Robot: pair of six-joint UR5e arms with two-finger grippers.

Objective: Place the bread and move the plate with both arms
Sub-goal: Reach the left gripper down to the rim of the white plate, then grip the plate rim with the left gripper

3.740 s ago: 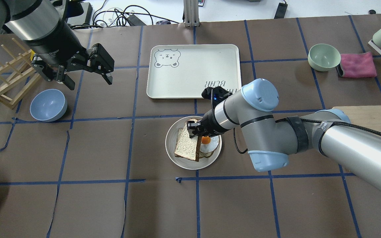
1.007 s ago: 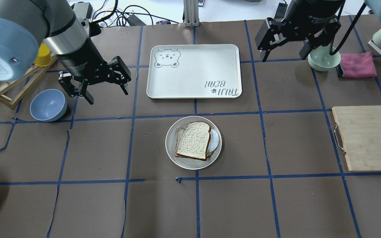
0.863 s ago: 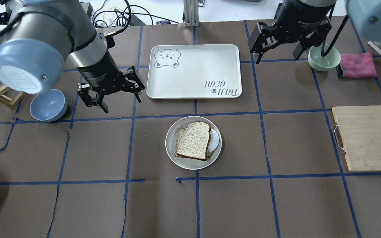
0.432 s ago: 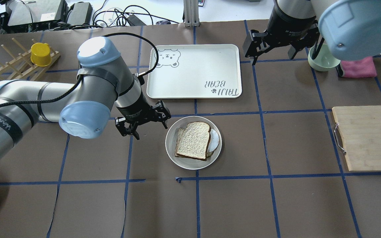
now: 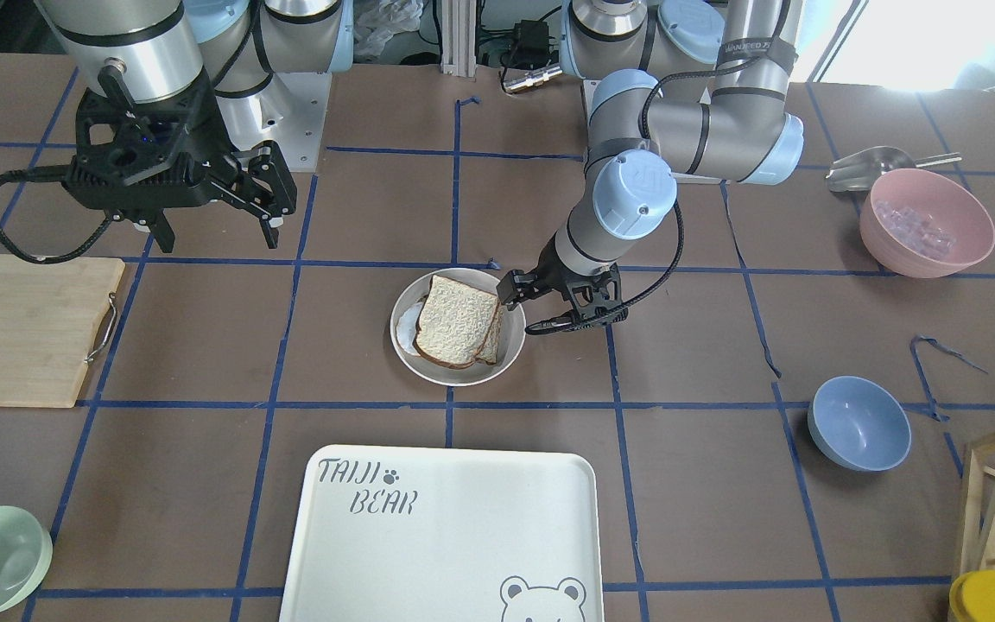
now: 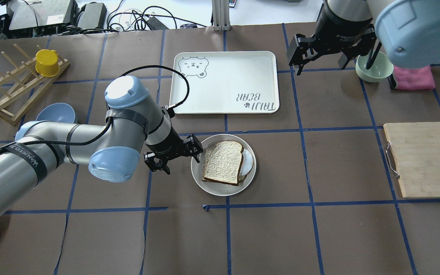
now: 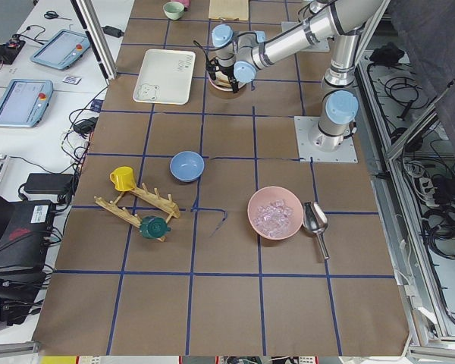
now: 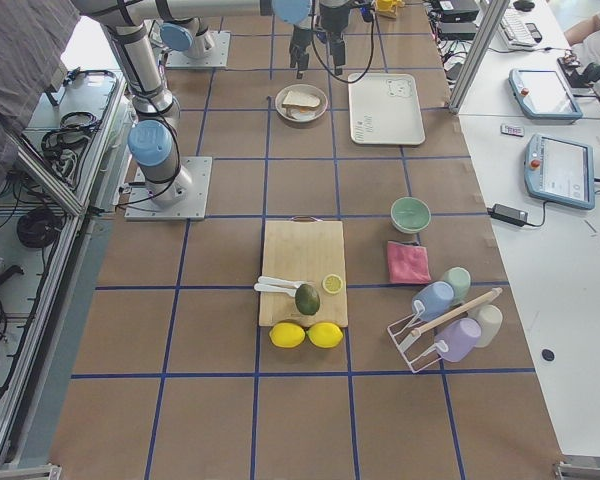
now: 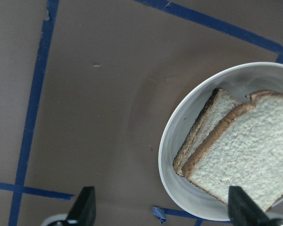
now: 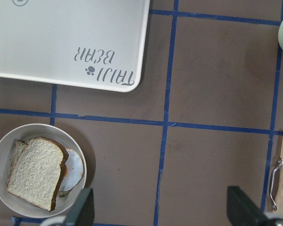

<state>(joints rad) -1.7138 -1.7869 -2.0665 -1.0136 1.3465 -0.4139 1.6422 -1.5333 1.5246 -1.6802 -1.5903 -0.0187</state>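
The left gripper is spread wide and holds nothing. In the left wrist view its two fingertips bracket the near edge of the plate, one over bare brown table and the other over the dish; whether either touches the rim cannot be told. Seen from across the table, this gripper sits low, just beside the plate, with the left arm bent down to it from the base. The bread lies flat on the plate, its dark crust outlining a pale speckled face. It rests on top of a second slice that peeks out on the gripper's side and a fried egg showing on the other side. The right gripper is also wide open and empty, raised well above the table and well apart from the plate. It sits between a corner of the white tray and the green bowl. From the right wrist camera the bread and plate show far below, off to one side.
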